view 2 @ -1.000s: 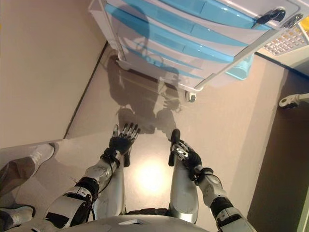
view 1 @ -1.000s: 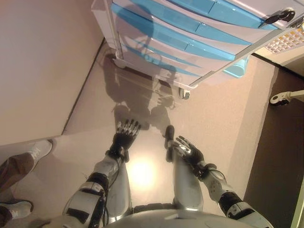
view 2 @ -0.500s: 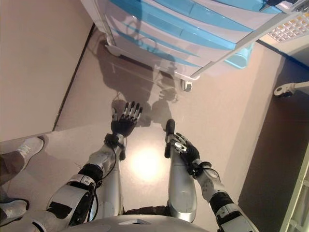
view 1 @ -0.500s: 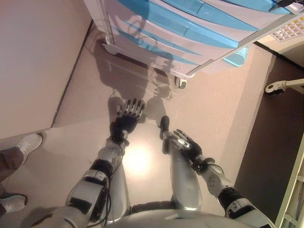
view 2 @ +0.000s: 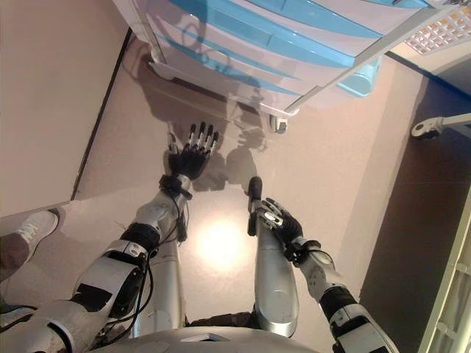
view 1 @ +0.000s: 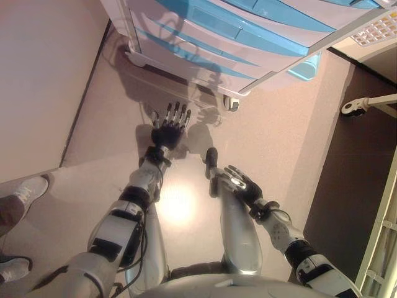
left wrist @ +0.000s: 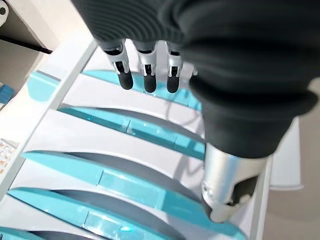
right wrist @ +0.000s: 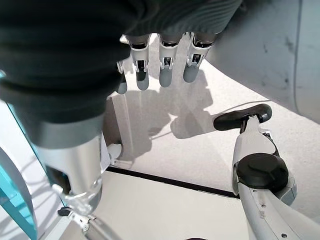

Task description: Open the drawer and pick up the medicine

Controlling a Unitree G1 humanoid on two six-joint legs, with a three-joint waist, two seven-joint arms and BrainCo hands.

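Observation:
A white wheeled cabinet [view 1: 248, 37] with several light-blue drawer fronts fills the top of the eye views; every drawer I see is shut. No medicine shows anywhere. My left hand [view 1: 169, 130] is held out toward the cabinet's lower drawers, open with fingers straight, apart from the fronts. In the left wrist view its fingers [left wrist: 145, 75] point at the blue drawer fronts [left wrist: 125, 125] with a gap between. My right hand [view 1: 242, 185] hangs lower and nearer to me, open and empty; its fingers [right wrist: 165, 65] point at the bare floor.
A pale wall [view 1: 43, 81] runs along the left. A person's white shoe [view 1: 25, 189] stands at the lower left. A light-blue bin [view 1: 304, 67] sits behind the cabinet's caster [view 1: 231, 104]. A white wheeled leg [view 1: 356, 107] and a white rack [view 1: 381, 236] are at the right.
My left hand has reached forward and up toward the cabinet, fingers still straight. The right hand has barely moved. The camera has shifted, so the cabinet sits higher in the picture.

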